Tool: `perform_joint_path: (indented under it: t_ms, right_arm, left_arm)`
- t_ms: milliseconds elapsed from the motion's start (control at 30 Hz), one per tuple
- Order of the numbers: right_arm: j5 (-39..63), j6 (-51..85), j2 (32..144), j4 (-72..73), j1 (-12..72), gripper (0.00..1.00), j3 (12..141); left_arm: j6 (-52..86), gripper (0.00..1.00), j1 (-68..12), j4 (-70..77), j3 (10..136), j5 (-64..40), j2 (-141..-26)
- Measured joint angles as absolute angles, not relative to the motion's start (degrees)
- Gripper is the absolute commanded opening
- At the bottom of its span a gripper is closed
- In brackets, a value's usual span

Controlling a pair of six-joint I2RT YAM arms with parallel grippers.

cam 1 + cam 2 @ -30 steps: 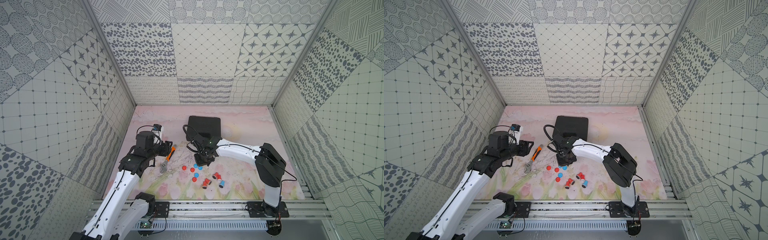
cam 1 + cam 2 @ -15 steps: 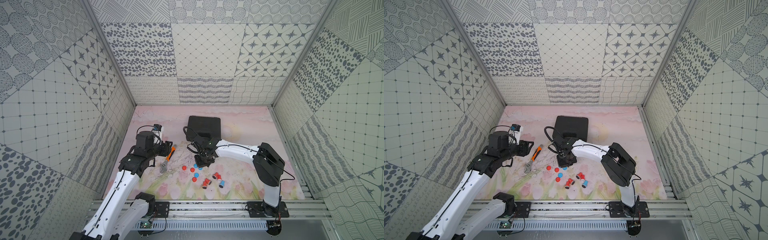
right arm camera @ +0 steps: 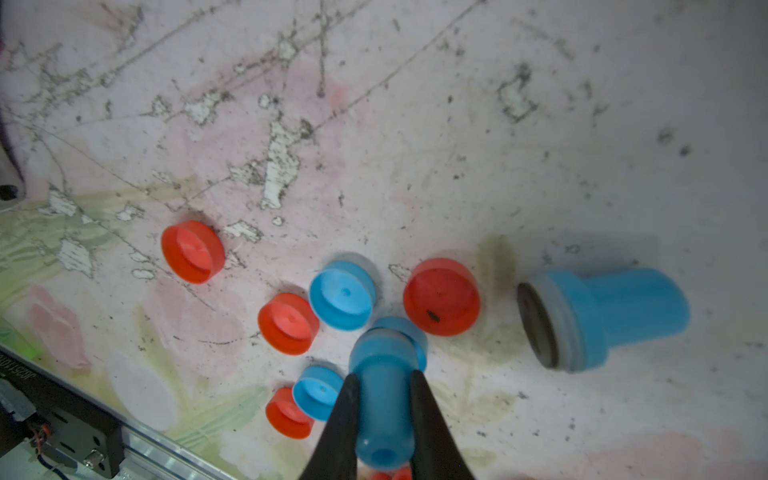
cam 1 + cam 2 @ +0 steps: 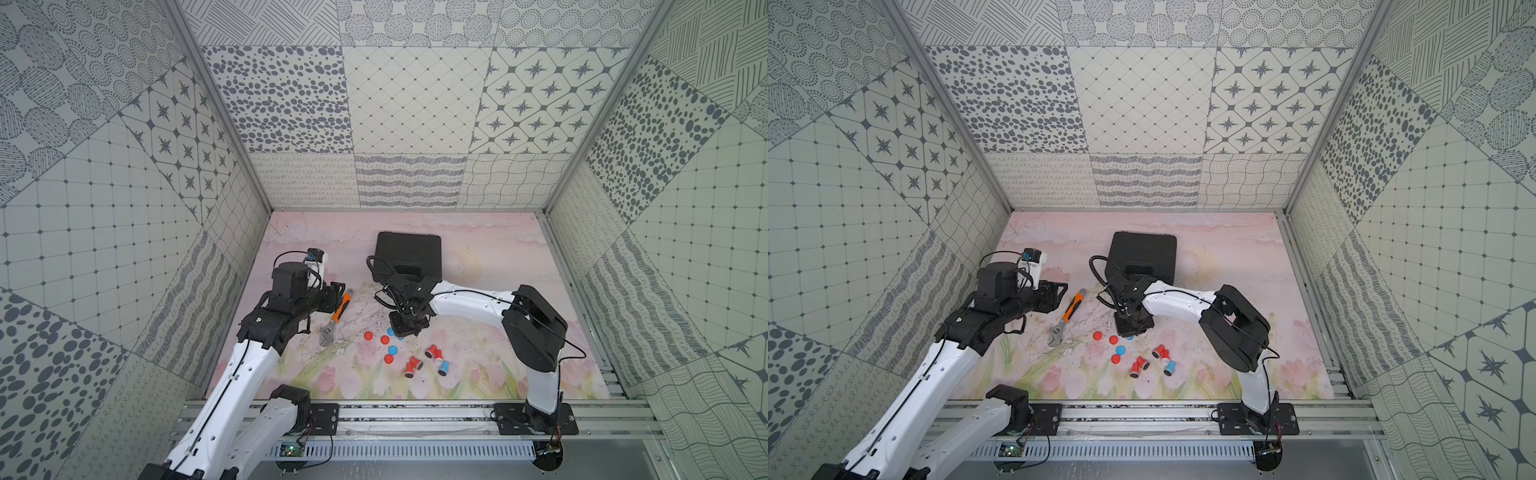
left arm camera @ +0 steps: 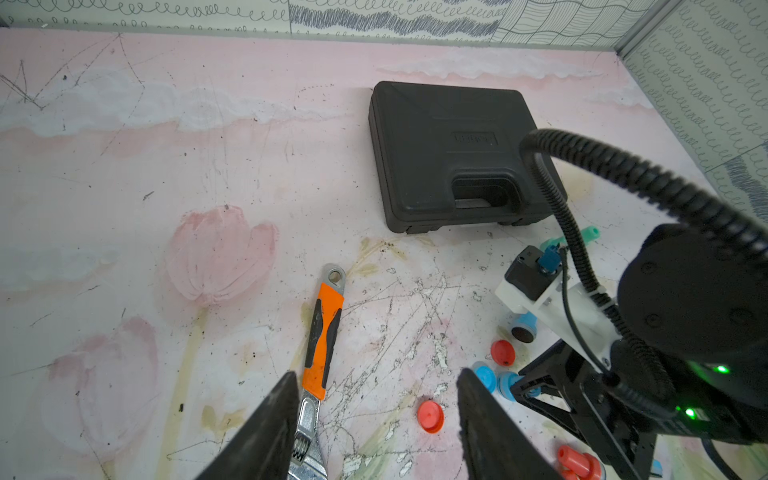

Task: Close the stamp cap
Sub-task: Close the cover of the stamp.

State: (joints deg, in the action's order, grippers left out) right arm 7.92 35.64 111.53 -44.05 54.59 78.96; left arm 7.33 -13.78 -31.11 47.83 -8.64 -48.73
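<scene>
My right gripper [image 3: 383,376] is shut on the handle of a blue stamp [image 3: 384,411], held upright and low over the mat. The rim of a blue cap [image 3: 417,337] shows right under the stamp's wide end; whether it is seated I cannot tell. Loose red caps [image 3: 193,251] and blue caps [image 3: 343,295] lie close around it. A second blue stamp [image 3: 598,318] lies on its side, its dark face bare. In both top views the right gripper [image 4: 407,328] [image 4: 1133,326] is down among the caps. My left gripper [image 5: 376,390] hangs open and empty over the wrench.
An orange-handled wrench [image 5: 322,345] lies on the mat left of the caps. A shut black case [image 4: 408,253] sits behind the right arm. Red stamps [image 4: 413,365] and a blue one [image 4: 444,368] lie nearer the front rail. Walls enclose the mat on three sides.
The right arm's elbow has shifted very slightly while its gripper stays at the same spot among the caps. The left arm has not moved.
</scene>
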Motion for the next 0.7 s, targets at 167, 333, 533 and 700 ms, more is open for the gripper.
perform_joint_path:
  t_ms: [167,333,533,700]
  right_arm:
    - [8.08,35.68,111.46,-43.40,54.50,0.00,78.41]
    - [8.16,36.36,110.48,-41.65,54.15,0.00,76.73]
    - [8.51,37.15,109.34,-39.70,53.87,0.00,74.56]
    - [8.51,37.52,108.36,-39.07,53.71,0.00,73.25]
  left_arm:
    - [7.33,0.62,-13.78,-31.11,47.83,-8.64,-48.86]
    - [7.33,0.62,-13.78,-31.11,47.83,-8.67,-49.15]
    - [7.33,0.62,-13.78,-31.11,47.83,-8.67,-49.39]
    - [7.33,0.62,-13.78,-31.11,47.83,-8.67,-49.56]
